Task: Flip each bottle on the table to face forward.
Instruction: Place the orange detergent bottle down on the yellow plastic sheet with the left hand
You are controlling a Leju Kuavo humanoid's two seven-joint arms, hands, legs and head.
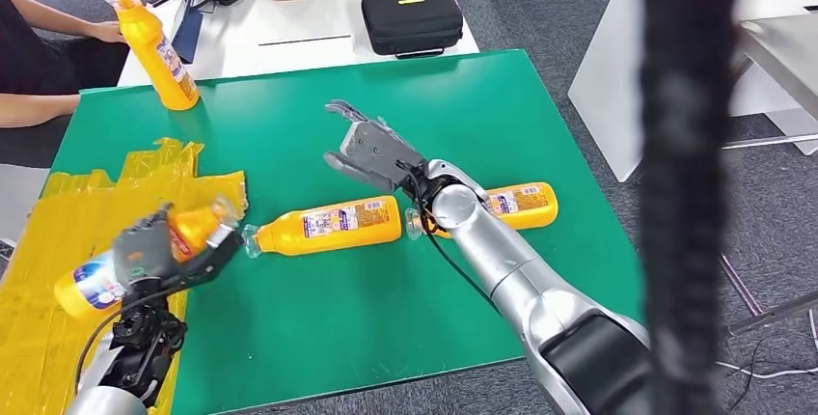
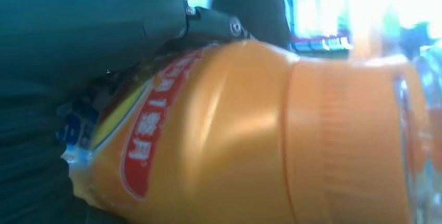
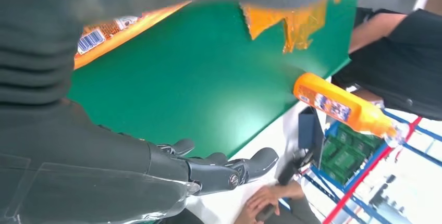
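An orange bottle [image 1: 145, 256] is gripped by the left hand [image 1: 159, 251] at the lower left of the frame, so its flip is judged in progress, while the right hand [image 1: 371, 150], fingers spread and empty, is held at centre above a lying bottle [image 1: 328, 225], judged next.

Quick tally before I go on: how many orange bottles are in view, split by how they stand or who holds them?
Lying on the green table: 2, the middle bottle and the right bottle
Held in the left hand: 1, the held bottle
Standing upright at the far left corner: 1, the upright bottle
Total: 4 bottles
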